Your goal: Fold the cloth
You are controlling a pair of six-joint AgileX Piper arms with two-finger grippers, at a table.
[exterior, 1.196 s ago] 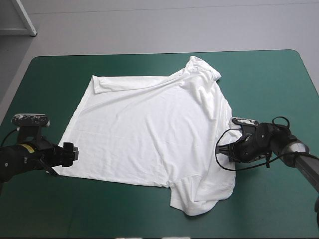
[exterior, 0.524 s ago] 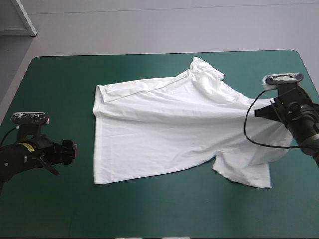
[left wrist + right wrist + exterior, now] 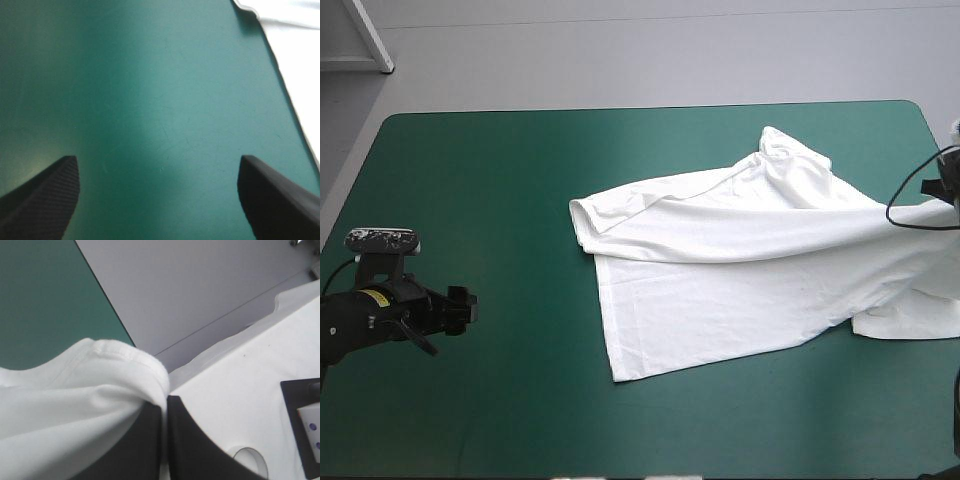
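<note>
The right claw [image 3: 165, 401], clamped on the T-shirt [image 3: 740, 270], holds it stretched across the right side of the counter [image 3: 470, 160]. The left claw [image 3: 157, 162] stands apart, empty. This looks like the spreading step; next, the shirt needs laying flat.

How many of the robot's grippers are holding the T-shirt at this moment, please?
1. The right gripper, at the teal-green cover's right edge, is shut on the T-shirt. The left gripper stands open over bare cover, well clear of it.
</note>
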